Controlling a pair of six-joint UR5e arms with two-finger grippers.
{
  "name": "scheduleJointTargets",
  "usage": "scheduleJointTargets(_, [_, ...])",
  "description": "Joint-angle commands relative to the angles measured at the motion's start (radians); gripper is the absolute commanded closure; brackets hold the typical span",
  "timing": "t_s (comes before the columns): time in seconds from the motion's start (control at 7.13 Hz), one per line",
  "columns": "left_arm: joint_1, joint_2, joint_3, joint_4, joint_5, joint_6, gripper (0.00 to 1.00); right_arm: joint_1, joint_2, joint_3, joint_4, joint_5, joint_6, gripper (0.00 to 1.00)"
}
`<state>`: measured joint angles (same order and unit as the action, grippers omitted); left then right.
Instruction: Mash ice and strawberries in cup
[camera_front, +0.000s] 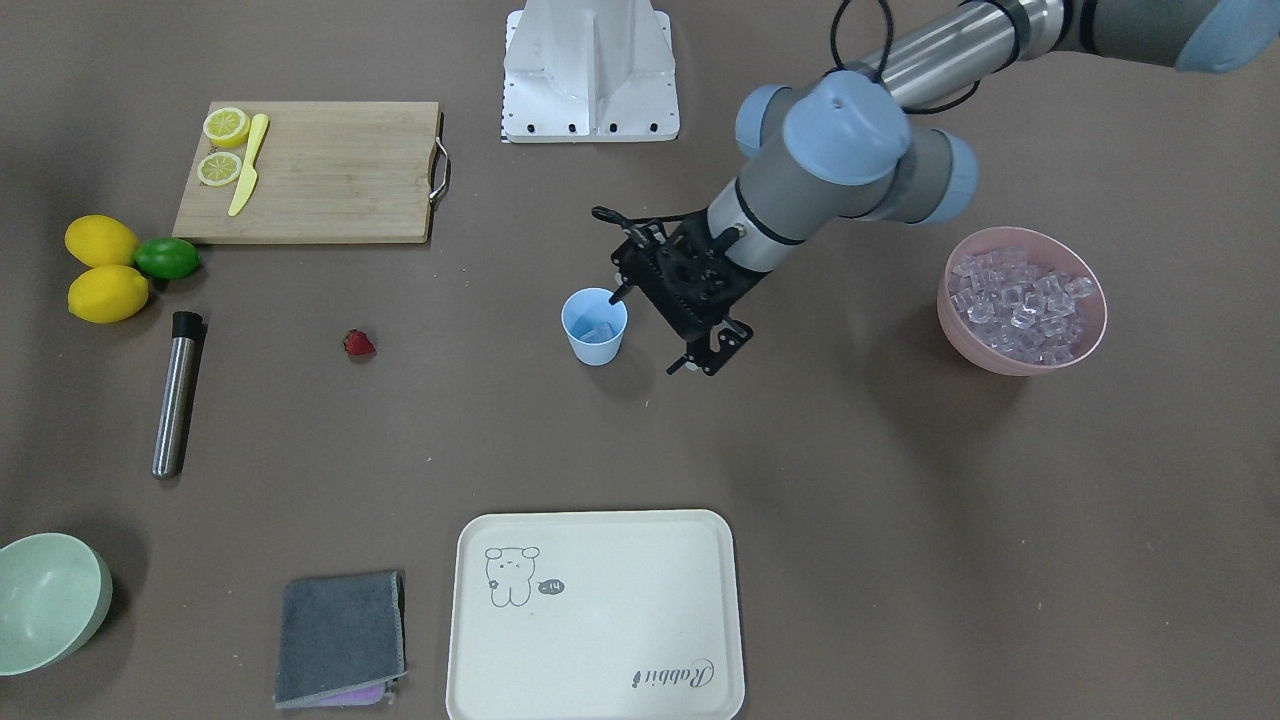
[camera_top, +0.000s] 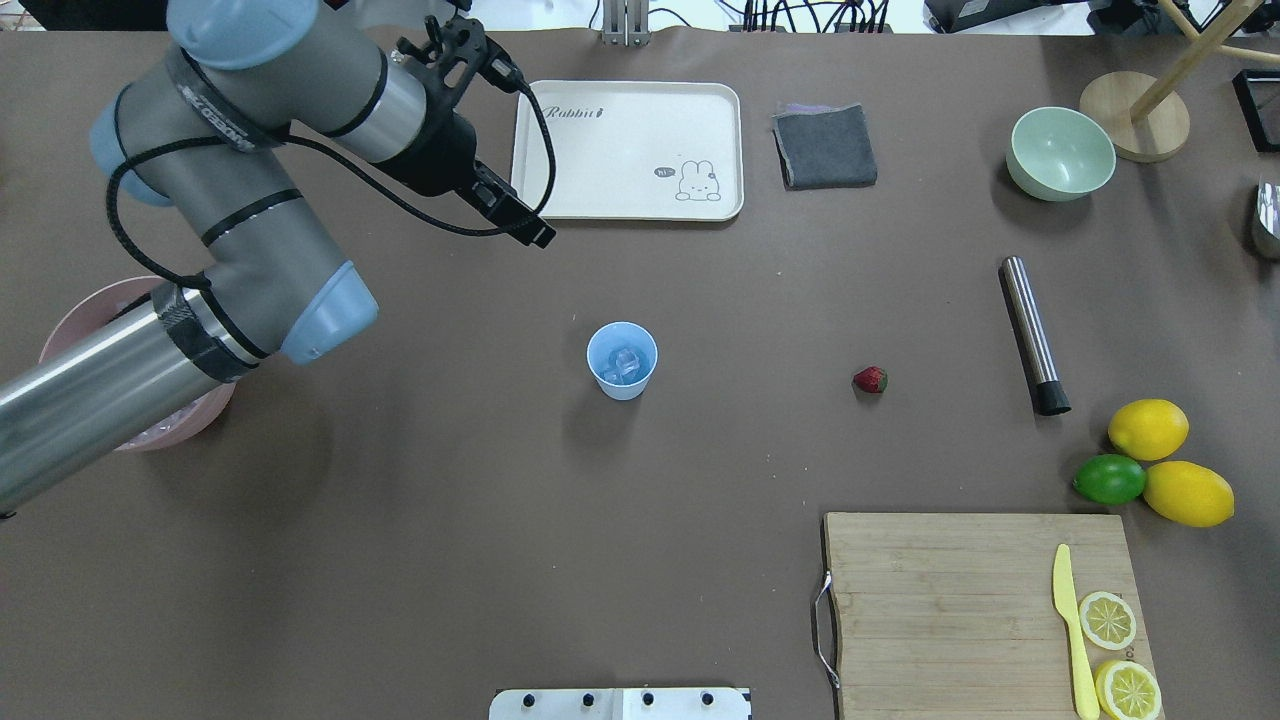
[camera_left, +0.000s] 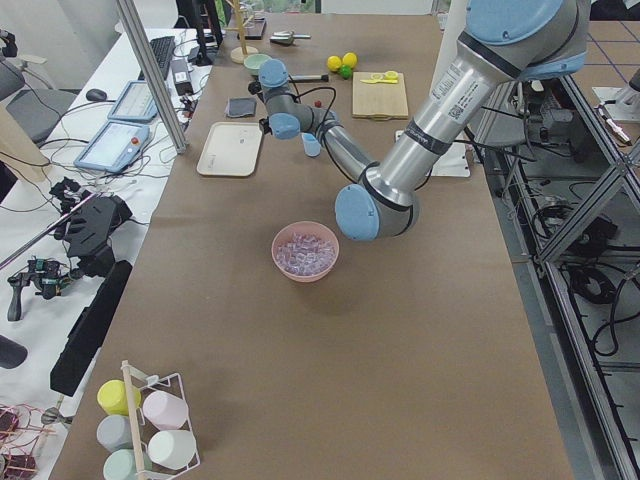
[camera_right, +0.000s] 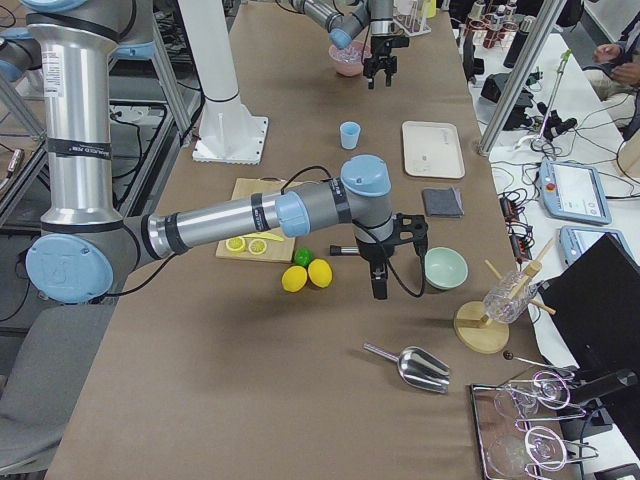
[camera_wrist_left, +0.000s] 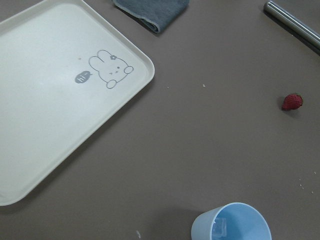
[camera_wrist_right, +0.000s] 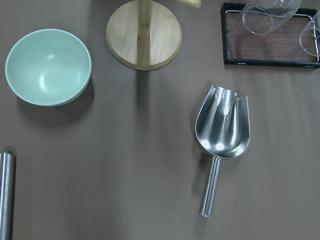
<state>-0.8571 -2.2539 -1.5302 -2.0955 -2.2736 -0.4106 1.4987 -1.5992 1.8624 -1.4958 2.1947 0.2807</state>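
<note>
Some ice (camera_top: 624, 362) sits in the light-blue cup (camera_front: 595, 350). My left gripper (camera_front: 650, 332) hangs beside it, spread wide and empty. The strawberry (camera_top: 870, 380) lies well right. I cannot tell the right gripper's (camera_right: 379, 290) state.

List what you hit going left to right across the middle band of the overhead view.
pink bowl (partly under the left arm) → cup → strawberry → steel cylinder. The lime and lemons overlap, so they are left out.

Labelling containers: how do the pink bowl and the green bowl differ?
The pink bowl is full of ice cubes; the pale green bowl is empty. The pink bowl stands on the robot's left side, the pale green bowl on its right. Both are round, upright and on the table.
</note>
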Motion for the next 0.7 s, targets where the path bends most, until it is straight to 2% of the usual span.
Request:
scheduleJointTargets(0.0, [-0.119, 0.033, -0.046, 0.146, -0.014, 0.13, 0.04, 0.0, -0.011, 0.007, -0.001, 0.017, 0.002, 0.0])
scheduleJointTargets(0.14, [-0.175, 0.062, -0.132, 0.342, -0.007, 0.306, 0.04, 0.0, -0.008, 0.008, 0.0, 0.019, 0.002, 0.0])
scheduleJointTargets(0.28, [-0.25, 0.113, -0.219, 0.468, -0.006, 0.435, 0.04, 0.0, -0.008, 0.006, -0.001, 0.022, 0.002, 0.0])
scheduleJointTargets(0.42, [-0.287, 0.146, -0.26, 0.524, -0.003, 0.453, 0.04, -0.003, 0.004, 0.006, 0.0, 0.034, 0.003, 0.0])
scheduleJointTargets(0.56, [-0.333, 0.19, -0.265, 0.526, 0.0, 0.458, 0.04, -0.015, 0.022, 0.003, 0.0, 0.084, 0.005, 0.0])
